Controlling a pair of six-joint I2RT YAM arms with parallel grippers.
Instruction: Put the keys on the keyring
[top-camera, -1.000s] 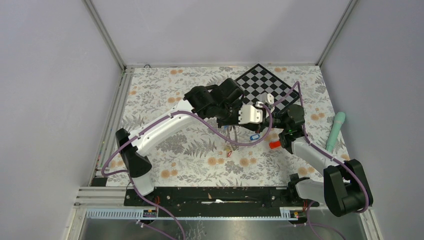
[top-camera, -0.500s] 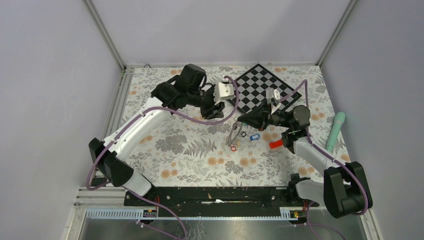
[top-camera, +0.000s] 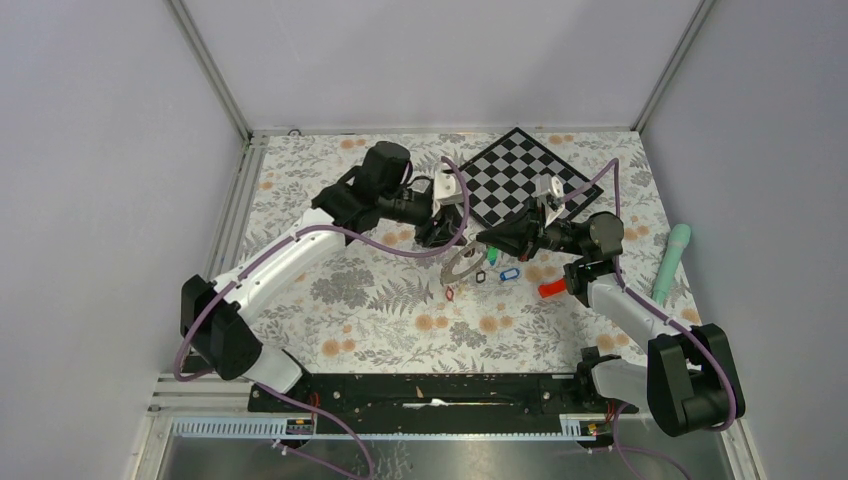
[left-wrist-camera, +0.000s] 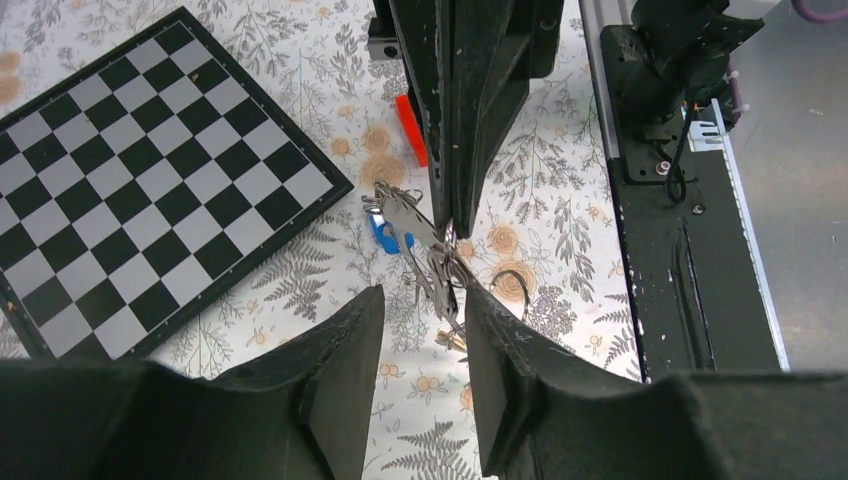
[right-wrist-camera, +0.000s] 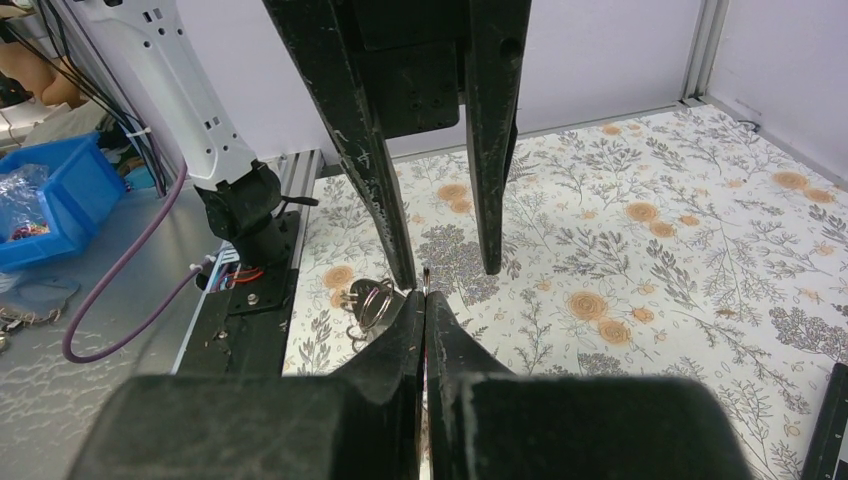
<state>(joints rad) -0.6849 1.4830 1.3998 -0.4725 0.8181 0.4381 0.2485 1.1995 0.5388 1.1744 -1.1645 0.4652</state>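
Right gripper (right-wrist-camera: 424, 300): jaws pressed together, pinching the rim of the keyring (top-camera: 462, 266). The ring hangs tilted just below the fingertips, and the left wrist view shows it nearly edge-on. Left gripper (left-wrist-camera: 422, 300): jaws parted to a moderate gap with nothing between them. Its tips face the right gripper's tips and sit close to the ring; contact cannot be told. Wire loops and small metal keys (left-wrist-camera: 446, 290) dangle at the ring's lower edge, but their count is not readable. The red-tagged key (top-camera: 449, 294) is lowest in that cluster; whether it rests on the surface is unclear. The black-tagged key (top-camera: 481, 276) and the green-tagged key (top-camera: 493, 257) are just beside the ring, on the right gripper's side; whether they are threaded on cannot be told. The blue-tagged key (top-camera: 510, 273) lies on the floral surface (top-camera: 380, 320), near the ring and apart from it. A red oblong block (top-camera: 551, 289) lies further out, beside the right forearm. The chequered board (top-camera: 520, 175) lies flat behind both grippers, toward the far edge. A pale green cylindrical object (top-camera: 672, 260) lies at the right edge, well apart from the rest. A blue bin (right-wrist-camera: 45, 195) sits off the surface, past the rail, seen in the right wrist view.
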